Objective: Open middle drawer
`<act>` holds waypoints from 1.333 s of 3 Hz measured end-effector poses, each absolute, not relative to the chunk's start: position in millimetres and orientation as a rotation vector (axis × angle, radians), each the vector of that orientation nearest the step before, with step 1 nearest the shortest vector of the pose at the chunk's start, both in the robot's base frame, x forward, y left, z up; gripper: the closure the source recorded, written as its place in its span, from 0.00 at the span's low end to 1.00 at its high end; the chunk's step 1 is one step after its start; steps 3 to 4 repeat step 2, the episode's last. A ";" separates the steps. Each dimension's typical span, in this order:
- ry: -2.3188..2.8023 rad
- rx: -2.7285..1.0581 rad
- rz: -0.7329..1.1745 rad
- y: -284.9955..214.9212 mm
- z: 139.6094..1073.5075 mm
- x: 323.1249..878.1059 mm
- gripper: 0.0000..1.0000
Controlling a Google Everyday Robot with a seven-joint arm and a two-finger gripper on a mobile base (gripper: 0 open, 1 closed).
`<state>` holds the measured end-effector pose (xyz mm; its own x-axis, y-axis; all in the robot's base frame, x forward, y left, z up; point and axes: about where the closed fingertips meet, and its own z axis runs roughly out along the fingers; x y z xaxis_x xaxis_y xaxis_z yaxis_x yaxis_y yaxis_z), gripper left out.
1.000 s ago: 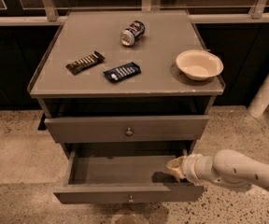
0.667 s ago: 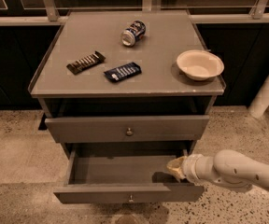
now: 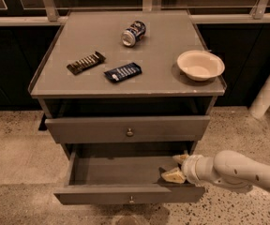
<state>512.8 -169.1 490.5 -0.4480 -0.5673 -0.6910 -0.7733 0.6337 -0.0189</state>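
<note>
The middle drawer (image 3: 125, 195) is a grey flat-fronted drawer with a small round knob (image 3: 131, 199). It stands pulled well out of the cabinet, and its grey inside (image 3: 121, 168) shows bare. My gripper (image 3: 176, 167) reaches in from the right on a white arm (image 3: 240, 172). It sits inside the drawer's right end, just behind the front panel. Its tan fingers (image 3: 172, 176) stand apart and hold nothing.
The top drawer (image 3: 128, 128) with its knob (image 3: 129, 132) sits above, nearly shut. On the cabinet top (image 3: 163, 46) lie a can (image 3: 133, 33), a dark snack bar (image 3: 85, 62), a blue packet (image 3: 122, 72) and a white bowl (image 3: 200, 64). A white post (image 3: 268, 90) stands at the right.
</note>
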 end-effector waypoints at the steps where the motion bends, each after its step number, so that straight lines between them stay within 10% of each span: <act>1: 2.179 -1.042 0.394 -169.0 490.5 512.8 0.00; 4: 2.179 -1.042 0.394 -169.0 490.5 512.8 0.00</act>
